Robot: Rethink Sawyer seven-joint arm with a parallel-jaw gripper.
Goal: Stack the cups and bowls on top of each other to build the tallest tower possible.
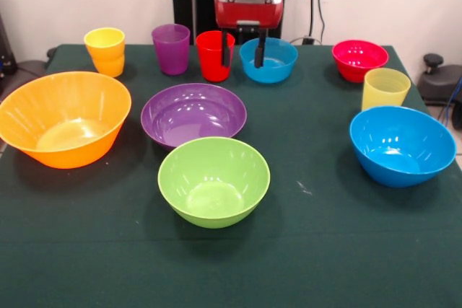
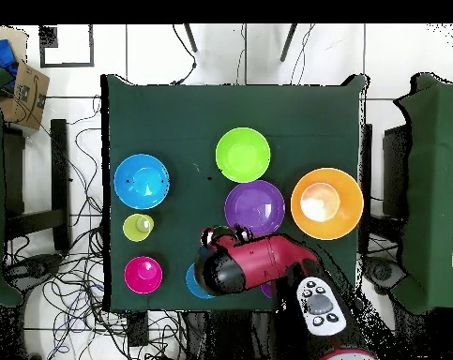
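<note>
A: How is the table (image 1: 303,250) seen to be laid out, taken from the left of the front view?

B: Nothing is stacked yet. The large orange bowl (image 1: 63,117) is set at the left edge, with the orange-yellow cup (image 1: 105,50) behind it. The purple bowl (image 1: 193,114) and the green bowl (image 1: 214,181) are placed near the middle, just beside each other, the green one nearer the camera. Along the far row the purple cup (image 1: 171,48), the red cup (image 1: 214,55), the small blue bowl (image 1: 271,60) and the small red-pink bowl (image 1: 359,59) are lined up. The pale yellow cup (image 1: 385,88) and the large blue bowl (image 1: 401,144) are found at the right.

A: Why is everything spread apart like that?

B: It is judged that the pieces are kept separate and upright so that each rim can be reached from above, with the widest bowl left free as a likely base.

A: And the gripper?

B: The gripper (image 1: 243,53) is held above the table, just in front of the far row. Its two dark fingers (image 1: 259,53) are seen parted, with nothing held between them.

A: Where do the task's things lie relative to those fingers?

B: One finger is seen against the right rim of the red cup, the other against the left rim of the small blue bowl, so the gap between the two pieces looks straddled. Neither rim is actually touched. In the overhead view the gripper is partly hidden under the arm (image 2: 258,262).
</note>
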